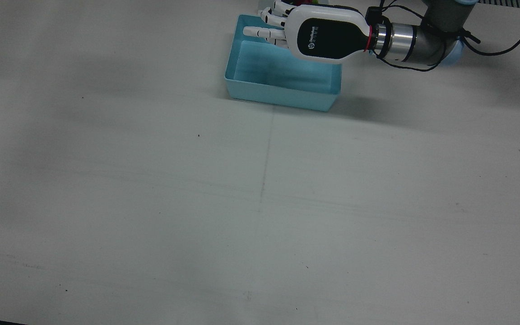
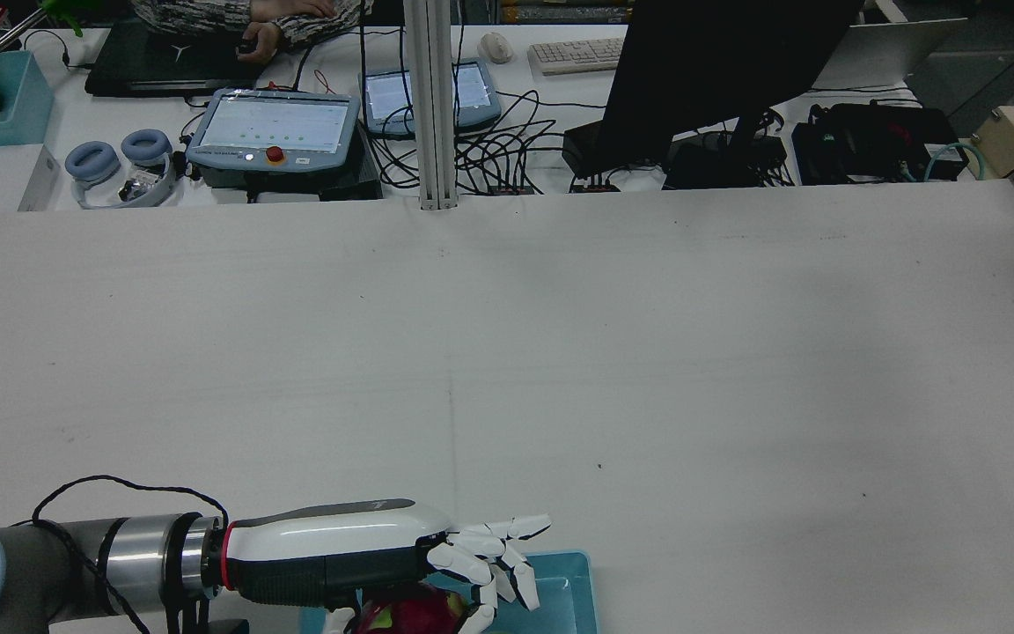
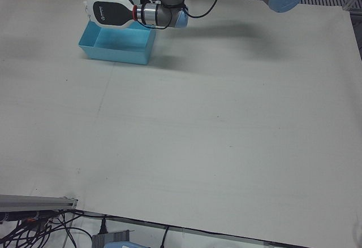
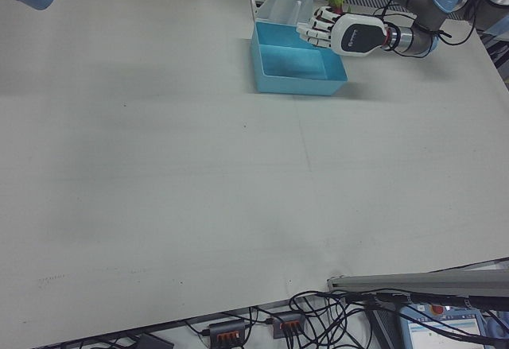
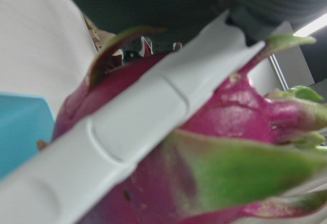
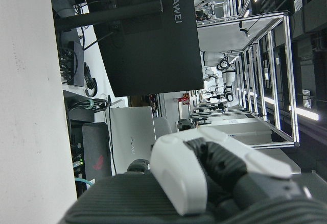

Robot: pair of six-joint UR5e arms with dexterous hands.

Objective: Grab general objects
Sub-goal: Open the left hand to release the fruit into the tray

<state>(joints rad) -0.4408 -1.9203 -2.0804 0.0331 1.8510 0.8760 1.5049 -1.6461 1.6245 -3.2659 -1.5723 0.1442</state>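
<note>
Left robot hand over the blue bin, carrying a dragon fruit

In the rear view, going left to right, the left robot hand (image 2: 437, 559) reaches out from its silver wrist at the near-left edge of the table (image 2: 560, 352), and its fingers (image 2: 494, 563) curl around a pink dragon fruit (image 2: 406, 614) held under the palm, just above the near-left corner of the blue bin (image 2: 573, 590). The left hand view confirms the grip: a white finger (image 5: 133, 132) lies across the fruit's skin. To finish this step well, the carry should probably move further over the bin's empty middle, lower close to its floor, and only then loosen the fingers, so the leafy scales do not snag. The right robot hand (image 6: 214, 175) works nothing; whether its fingers are apart cannot be told.
</note>
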